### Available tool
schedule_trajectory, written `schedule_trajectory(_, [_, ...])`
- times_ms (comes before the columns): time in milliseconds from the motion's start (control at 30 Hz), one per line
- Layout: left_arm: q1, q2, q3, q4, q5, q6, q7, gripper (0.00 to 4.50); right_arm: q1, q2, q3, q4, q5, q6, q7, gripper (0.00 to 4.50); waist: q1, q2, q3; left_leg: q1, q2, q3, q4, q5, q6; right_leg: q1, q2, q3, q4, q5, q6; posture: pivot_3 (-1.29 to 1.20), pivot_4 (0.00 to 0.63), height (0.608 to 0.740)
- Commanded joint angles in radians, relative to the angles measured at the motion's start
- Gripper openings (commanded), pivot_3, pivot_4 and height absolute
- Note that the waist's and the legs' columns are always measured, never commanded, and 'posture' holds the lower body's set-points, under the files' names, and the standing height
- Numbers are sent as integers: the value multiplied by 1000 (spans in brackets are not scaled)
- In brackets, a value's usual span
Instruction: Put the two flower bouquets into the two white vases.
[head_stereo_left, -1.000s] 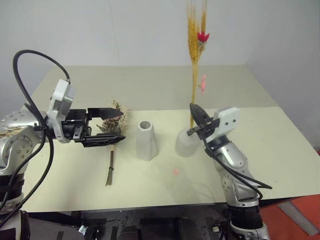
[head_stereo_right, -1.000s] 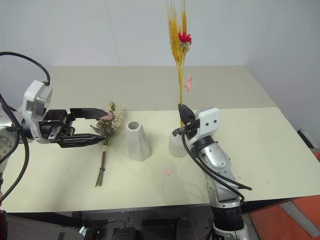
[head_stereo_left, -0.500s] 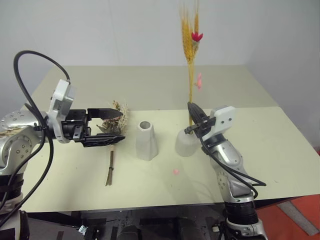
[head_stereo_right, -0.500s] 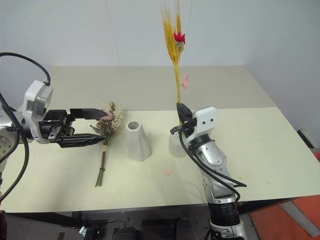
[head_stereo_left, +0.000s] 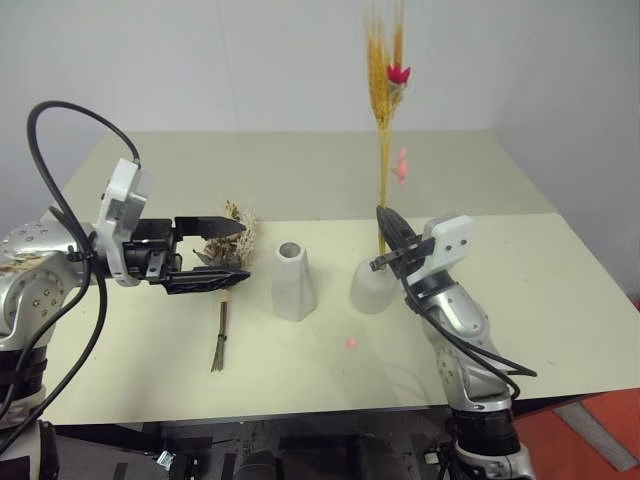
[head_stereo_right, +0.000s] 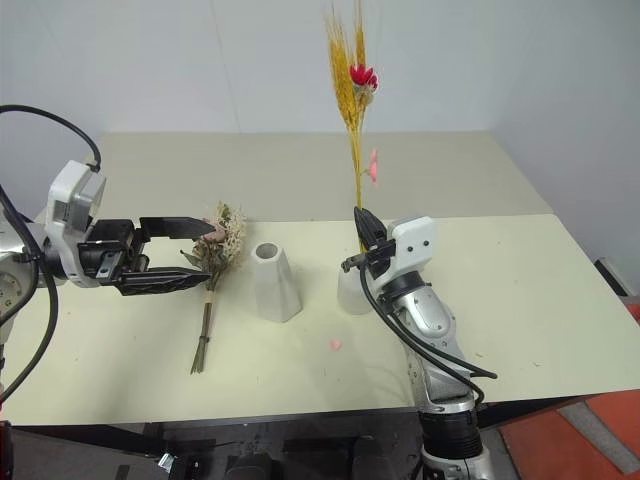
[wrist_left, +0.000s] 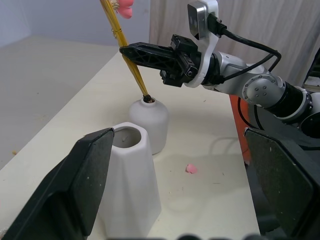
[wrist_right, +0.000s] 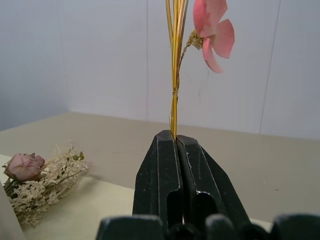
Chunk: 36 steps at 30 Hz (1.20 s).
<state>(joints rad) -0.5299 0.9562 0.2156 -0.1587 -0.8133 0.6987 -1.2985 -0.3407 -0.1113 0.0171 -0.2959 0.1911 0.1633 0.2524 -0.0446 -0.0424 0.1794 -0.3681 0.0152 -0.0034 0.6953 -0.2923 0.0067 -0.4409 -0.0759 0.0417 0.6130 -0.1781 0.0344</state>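
Note:
The thin yellow-stemmed spray (head_stereo_left: 385, 120) stands upright, with orange wheat and a red bloom on top. Its lower end sits in the mouth of the short squat white vase (head_stereo_left: 372, 288). My right gripper (head_stereo_left: 383, 216) is shut on the stem just above that vase; the stem (wrist_right: 174, 75) rises from between its closed fingers. The tall tapered white vase (head_stereo_left: 293, 282) stands to its left with nothing in it. Left of that, the bushy dried bouquet (head_stereo_left: 232, 235) lies flat on the table. My left gripper (head_stereo_left: 245, 252) hovers open over the bouquet's head, pointing toward the tall vase (wrist_left: 129, 185).
A small loose pink petal (head_stereo_left: 351, 343) lies on the pale table (head_stereo_left: 560, 290) in front of the two vases. A second table stands behind, against the white wall. The table's right half is bare.
The spray's top has swayed slightly left while the right gripper keeps its grip. The left gripper has not moved.

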Motion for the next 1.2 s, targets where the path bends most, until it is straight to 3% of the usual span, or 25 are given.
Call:
schedule_trajectory(33, [-6,17,27,-10,-5,-3,3,4500,-16,-1,1,-40,10,-1,1,43,0,0,0,0,0,0,0,0,0,0,0,0,0,0,0,0,150,740])
schedule_trajectory(1200, [-1,27,34,-14,-9,-2,11,4500,28,-5,-24,-16,10,-8,-17,43,2,0,0,0,0,0,0,0,0,0,0,0,0,0,0,0,150,740])
